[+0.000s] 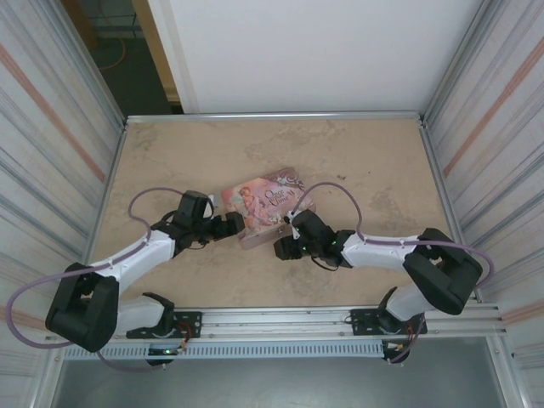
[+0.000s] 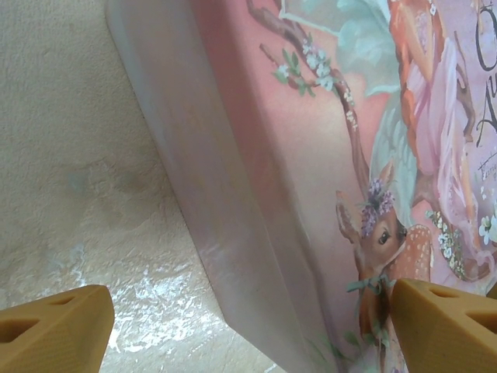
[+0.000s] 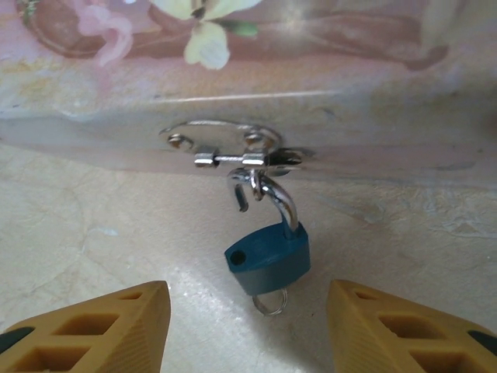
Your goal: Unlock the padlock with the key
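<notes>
Padlock (image 3: pixel 268 260), small, blue-teal body, tilted, hung by its pale metal shackle (image 3: pixel 281 198) from the hasp (image 3: pixel 229 144) on the near side wall of the pink illustrated tin (image 1: pixel 268 204). One shackle leg sits in the body and the other stands free above an empty hole, so the lock looks sprung. Thin wire ring (image 3: pixel 269 301) just below the body; no key can be made out on it. Tin lies flat near the middle of the tabletop (image 1: pixel 212 153), lid up, printed with a fairy and a fawn. Right tool (image 3: pixel 248 330), low before the tin's near wall, tan fingers (image 3: pixel 101 330) apart, one on each side of the padlock, touching neither lock nor hasp. Left tool (image 2: pixel 248 326), at the tin's left end, fingers spread wide, one over bare tabletop, the other over the lid's edge; whether they touch the tin cannot be told.
</notes>
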